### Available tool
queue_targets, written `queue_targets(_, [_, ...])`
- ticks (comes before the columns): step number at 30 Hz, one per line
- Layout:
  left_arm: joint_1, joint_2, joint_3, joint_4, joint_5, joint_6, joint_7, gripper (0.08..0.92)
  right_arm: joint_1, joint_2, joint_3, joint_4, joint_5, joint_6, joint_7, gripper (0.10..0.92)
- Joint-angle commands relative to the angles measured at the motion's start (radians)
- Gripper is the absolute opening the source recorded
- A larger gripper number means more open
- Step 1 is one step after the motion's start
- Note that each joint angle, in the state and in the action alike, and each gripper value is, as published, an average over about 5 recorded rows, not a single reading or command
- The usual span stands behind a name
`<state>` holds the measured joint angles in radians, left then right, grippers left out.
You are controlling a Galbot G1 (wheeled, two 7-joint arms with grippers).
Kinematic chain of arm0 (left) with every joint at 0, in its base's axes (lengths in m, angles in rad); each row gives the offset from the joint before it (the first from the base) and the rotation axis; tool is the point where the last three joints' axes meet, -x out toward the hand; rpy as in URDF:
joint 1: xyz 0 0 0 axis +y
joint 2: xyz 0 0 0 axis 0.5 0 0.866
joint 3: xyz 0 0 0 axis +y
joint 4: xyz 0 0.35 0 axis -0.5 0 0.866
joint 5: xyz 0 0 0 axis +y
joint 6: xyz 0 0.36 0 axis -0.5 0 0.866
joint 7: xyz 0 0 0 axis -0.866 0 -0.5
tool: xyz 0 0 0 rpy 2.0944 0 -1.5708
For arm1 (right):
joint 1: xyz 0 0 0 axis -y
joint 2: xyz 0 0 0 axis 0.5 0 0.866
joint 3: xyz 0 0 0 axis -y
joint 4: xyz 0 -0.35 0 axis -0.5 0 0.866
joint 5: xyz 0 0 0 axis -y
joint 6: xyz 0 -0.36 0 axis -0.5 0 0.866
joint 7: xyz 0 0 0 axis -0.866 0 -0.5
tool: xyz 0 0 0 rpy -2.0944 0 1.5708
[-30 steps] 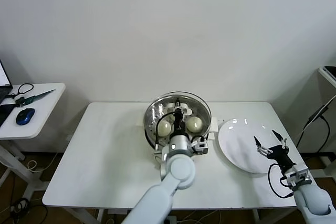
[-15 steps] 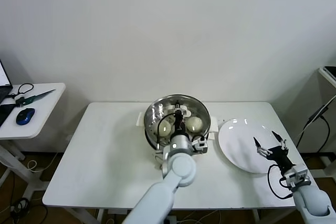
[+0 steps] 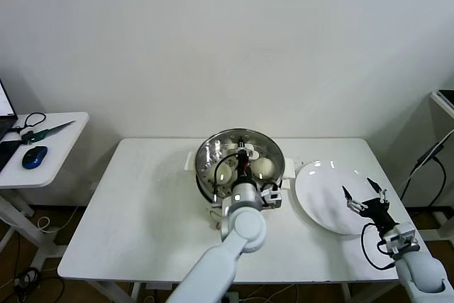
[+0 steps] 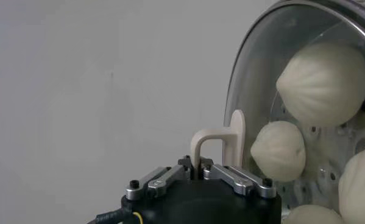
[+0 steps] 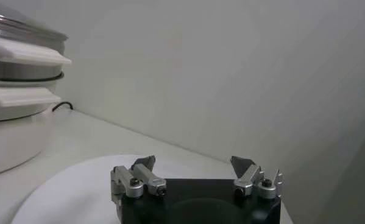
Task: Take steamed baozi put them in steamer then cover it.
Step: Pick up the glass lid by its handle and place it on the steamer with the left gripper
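The steamer (image 3: pixel 190 162) stands at the back middle of the table. The cover (image 3: pixel 264 145) lies over its mouth; I cannot tell if it sits fully down. My left gripper (image 3: pixel 242 155) is shut on the cover's white handle (image 4: pixel 214 141). In the left wrist view my left gripper (image 4: pixel 198 165) pinches that handle, and several baozi (image 4: pixel 324 82) show through the cover's glass (image 4: pixel 255 79). Two baozi (image 3: pixel 224 172) show through the glass in the head view. My right gripper (image 3: pixel 363 200) is open and empty above the white plate (image 3: pixel 323 200); it also shows in the right wrist view (image 5: pixel 194 164).
The white plate (image 5: pixel 60 189) holds nothing, right of the steamer (image 5: pixel 17 73). The white table (image 3: pixel 142 204) is bare at left and front. A side table with a blue mouse (image 3: pixel 34 156) stands far left. A wall is close behind.
My left gripper has lowered the cover a little onto the steamer. The right gripper has hardly moved.
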<state>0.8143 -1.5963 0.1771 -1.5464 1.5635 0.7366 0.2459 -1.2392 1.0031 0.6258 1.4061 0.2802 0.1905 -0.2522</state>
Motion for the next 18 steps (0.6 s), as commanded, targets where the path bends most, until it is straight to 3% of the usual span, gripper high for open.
queue_targets(1, [0.0,0.006,0.006,0.004,0.008,0.049,0.007,0.149,0.0,0.003,0.001,-0.002,-0.002,0.001,-0.002,0.823])
queue_targets(18, [0.0,0.018,0.017,-0.036,-0.001,0.049,0.038,0.152,0.001,0.007,0.004,-0.006,-0.004,0.001,-0.009,0.823])
